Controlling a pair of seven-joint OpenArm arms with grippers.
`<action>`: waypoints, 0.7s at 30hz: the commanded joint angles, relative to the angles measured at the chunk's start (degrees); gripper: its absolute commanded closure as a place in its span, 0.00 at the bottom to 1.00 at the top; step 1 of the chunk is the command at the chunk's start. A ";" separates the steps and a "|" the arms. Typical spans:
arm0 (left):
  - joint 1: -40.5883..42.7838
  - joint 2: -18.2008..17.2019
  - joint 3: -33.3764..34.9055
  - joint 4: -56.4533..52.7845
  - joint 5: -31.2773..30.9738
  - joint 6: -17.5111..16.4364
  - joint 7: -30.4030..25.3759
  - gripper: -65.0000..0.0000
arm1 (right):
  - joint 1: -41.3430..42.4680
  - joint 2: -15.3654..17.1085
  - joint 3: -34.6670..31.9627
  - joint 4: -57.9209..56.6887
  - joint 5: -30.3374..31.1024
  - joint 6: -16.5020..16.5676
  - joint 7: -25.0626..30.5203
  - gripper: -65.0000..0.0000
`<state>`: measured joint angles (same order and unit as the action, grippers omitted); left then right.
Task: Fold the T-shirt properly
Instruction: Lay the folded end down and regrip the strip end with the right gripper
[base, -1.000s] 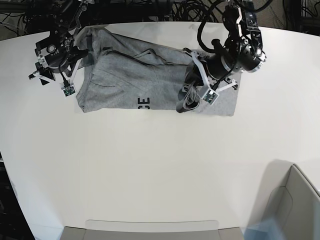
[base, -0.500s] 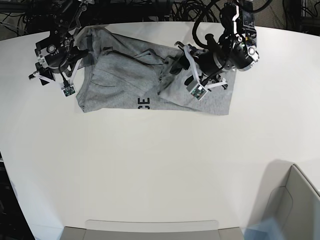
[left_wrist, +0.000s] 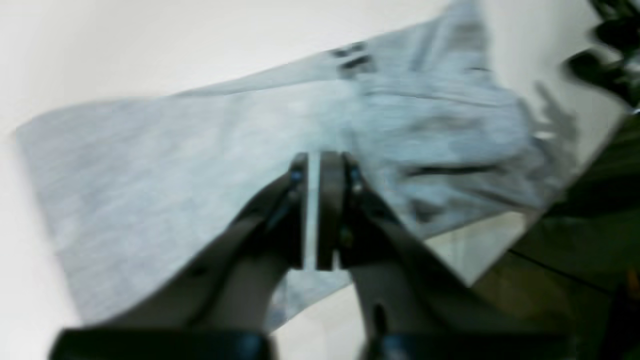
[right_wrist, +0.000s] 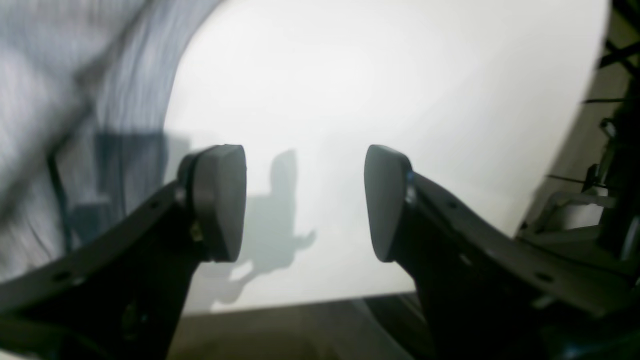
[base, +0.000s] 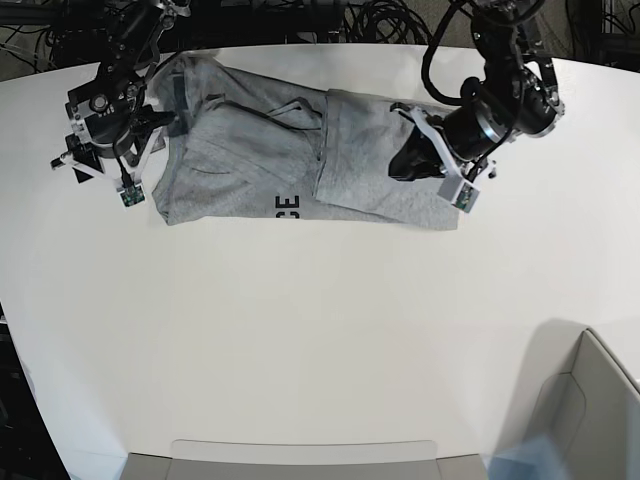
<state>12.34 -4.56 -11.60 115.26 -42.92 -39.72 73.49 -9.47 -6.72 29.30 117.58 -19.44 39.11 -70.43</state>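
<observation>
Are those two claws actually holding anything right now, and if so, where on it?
Nothing is held. The left gripper is closed with no cloth between its pads, above the heather-grey cotton T-shirt. The right gripper is open over the white table, empty.

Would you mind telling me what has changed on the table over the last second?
The left gripper carried the T-shirt's hem end toward the middle, let it drop as a flat folded panel, and has drawn back toward the table's right; its jaws are now almost shut with nothing between them. The right gripper remains open beside the collar end, shifted only slightly. The lettering stays exposed.
</observation>
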 joint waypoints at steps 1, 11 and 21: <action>-0.07 0.12 -0.76 0.83 -1.17 -0.14 -0.75 1.00 | 1.08 -0.44 0.11 0.88 0.15 0.89 0.50 0.43; 0.10 -2.52 -0.23 -2.08 -1.17 -0.23 -0.75 1.00 | 11.63 0.44 12.94 0.53 6.12 0.89 -9.57 0.43; 0.01 -2.61 1.62 -4.54 -1.17 -0.14 -0.83 1.00 | 1.34 9.31 13.03 -2.28 60.80 0.89 -9.57 0.44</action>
<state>12.84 -6.70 -9.85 109.95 -43.20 -39.88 73.41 -8.16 2.50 42.41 114.61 41.60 39.11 -80.07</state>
